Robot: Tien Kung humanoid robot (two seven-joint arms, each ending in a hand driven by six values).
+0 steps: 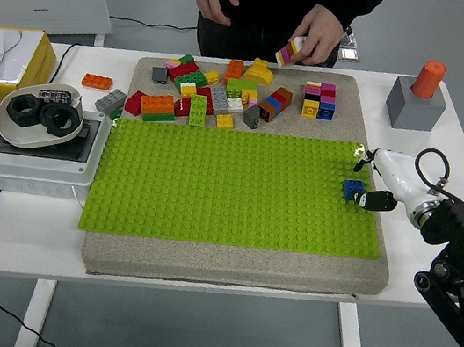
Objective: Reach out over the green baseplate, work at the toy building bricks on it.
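Observation:
The green baseplate (230, 187) lies on a beige foam pad. A small blue brick (352, 189) stands on the plate near its right edge. My right hand (366, 180), white with black fingertips, reaches in from the right beside it. The fingers are spread; one black fingertip (374, 200) rests against the blue brick and another points down-left above it. A pile of loose coloured bricks (219, 91) lies on the pad behind the plate. A person at the far side holds a small striped stack of bricks (289, 52) in one hand, lifted off the pile.
A beige pad (233, 276) carries the plate. A grey box with a bowl of black rings (41, 117) stands at the left, with an orange brick (97, 81) and a yellow box (2, 59) nearby. A grey block with an orange cap (416, 102) sits at the back right.

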